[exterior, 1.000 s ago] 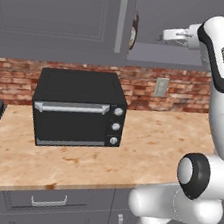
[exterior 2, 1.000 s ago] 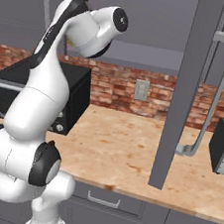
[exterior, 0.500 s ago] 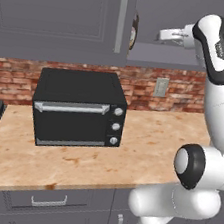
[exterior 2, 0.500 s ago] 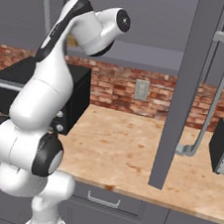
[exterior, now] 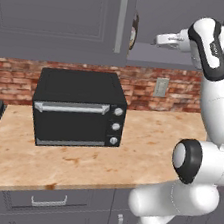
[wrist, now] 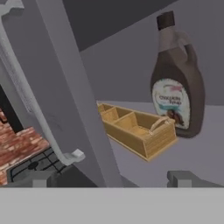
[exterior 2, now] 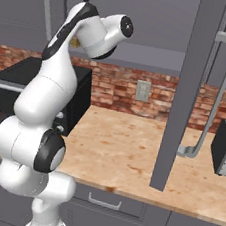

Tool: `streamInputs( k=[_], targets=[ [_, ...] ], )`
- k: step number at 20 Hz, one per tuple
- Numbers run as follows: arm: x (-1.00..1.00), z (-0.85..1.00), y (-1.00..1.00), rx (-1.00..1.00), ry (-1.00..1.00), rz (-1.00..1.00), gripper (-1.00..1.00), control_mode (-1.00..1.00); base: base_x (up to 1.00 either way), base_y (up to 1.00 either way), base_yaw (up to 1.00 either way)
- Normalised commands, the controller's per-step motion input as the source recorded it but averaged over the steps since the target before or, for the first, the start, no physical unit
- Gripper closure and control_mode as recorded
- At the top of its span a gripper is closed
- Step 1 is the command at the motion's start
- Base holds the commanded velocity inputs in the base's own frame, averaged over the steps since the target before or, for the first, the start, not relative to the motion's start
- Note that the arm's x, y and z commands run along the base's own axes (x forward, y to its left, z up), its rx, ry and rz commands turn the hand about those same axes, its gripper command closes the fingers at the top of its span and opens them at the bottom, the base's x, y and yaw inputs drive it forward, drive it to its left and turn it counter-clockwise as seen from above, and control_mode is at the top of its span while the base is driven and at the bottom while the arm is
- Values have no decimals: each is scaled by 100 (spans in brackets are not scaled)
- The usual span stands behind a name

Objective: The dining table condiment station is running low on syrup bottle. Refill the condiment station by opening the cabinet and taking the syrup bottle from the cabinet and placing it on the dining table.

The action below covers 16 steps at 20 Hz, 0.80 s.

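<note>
Gripper [exterior: 159, 40] reaches into the opened cabinet [exterior: 62, 16], fingers spread apart and grasping nothing, lined up toward the syrup bottle [wrist: 177, 83] because that comes out next. That bottle stands upright on the cabinet shelf [wrist: 205, 144], just beside a wooden divided tray [wrist: 135, 127] whose compartments look empty.

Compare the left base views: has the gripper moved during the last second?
Yes. The gripper has slid left toward the closed cabinet door's bar handle, going deeper into the open cabinet.
</note>
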Motion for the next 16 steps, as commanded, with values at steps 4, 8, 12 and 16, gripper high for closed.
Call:
streamInputs(
  k=[4,8,12,16],
  targets=[
    [20,-17,0,0,0,2,-100,-100,0,0,0],
    [23,-11,0,0,0,2,-100,-100,0,0,0],
    [25,-1,0,0,0,3,-100,-100,0,0,0],
    [26,0,0,0,0,4,-100,-100,0,0,0]
  ],
)
